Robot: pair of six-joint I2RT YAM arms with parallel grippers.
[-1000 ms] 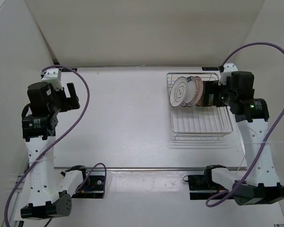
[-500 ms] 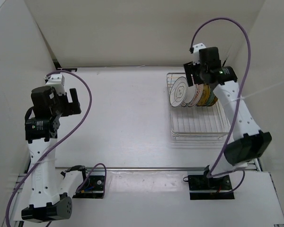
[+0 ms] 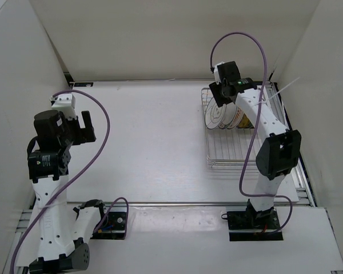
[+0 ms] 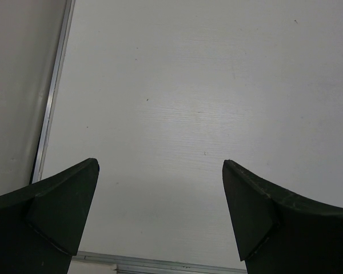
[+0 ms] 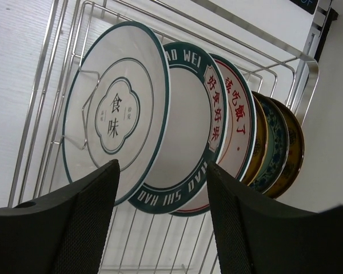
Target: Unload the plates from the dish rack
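The dish rack (image 3: 240, 149) stands at the table's far right, silver wire. Several plates (image 3: 224, 114) stand on edge in its far half. In the right wrist view the front plate (image 5: 111, 114) is white with a thin teal rim, then one with a dark lettered rim (image 5: 188, 191), one with red characters (image 5: 238, 114), then yellow (image 5: 259, 137) and teal-blue (image 5: 277, 142) ones. My right gripper (image 3: 219, 96) (image 5: 163, 168) is open, just above and left of the front plates, holding nothing. My left gripper (image 3: 86, 127) (image 4: 160, 165) is open and empty over bare table at the left.
White walls close in the table at the back and both sides. The rack's raised wire rim (image 5: 302, 65) runs behind the plates, close to the right wall. A metal strip (image 4: 52, 103) edges the table on the left. Purple cables loop above both arms.
My right arm has swung from the rack's right side up and over to the plates' left end, now facing the front plate. The left arm has barely shifted.
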